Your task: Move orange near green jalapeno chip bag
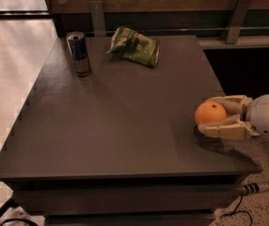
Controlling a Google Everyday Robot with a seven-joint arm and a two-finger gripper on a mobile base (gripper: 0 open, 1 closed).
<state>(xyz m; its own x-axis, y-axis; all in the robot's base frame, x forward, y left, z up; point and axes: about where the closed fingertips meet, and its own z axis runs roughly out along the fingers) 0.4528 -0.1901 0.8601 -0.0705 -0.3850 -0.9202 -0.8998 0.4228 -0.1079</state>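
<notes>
Orange [210,113] was clamped in the gripper [208,117], well apart from the green jalapeno chip bag [134,46]. We judged a firm hold and level carry necessary, with release just beside the bag.

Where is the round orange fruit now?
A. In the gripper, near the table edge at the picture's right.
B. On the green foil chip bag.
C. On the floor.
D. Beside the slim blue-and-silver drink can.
A: the round orange fruit sits clasped in the gripper by that edge of the dark table, far from the green foil chip bag and the drink can.
</notes>
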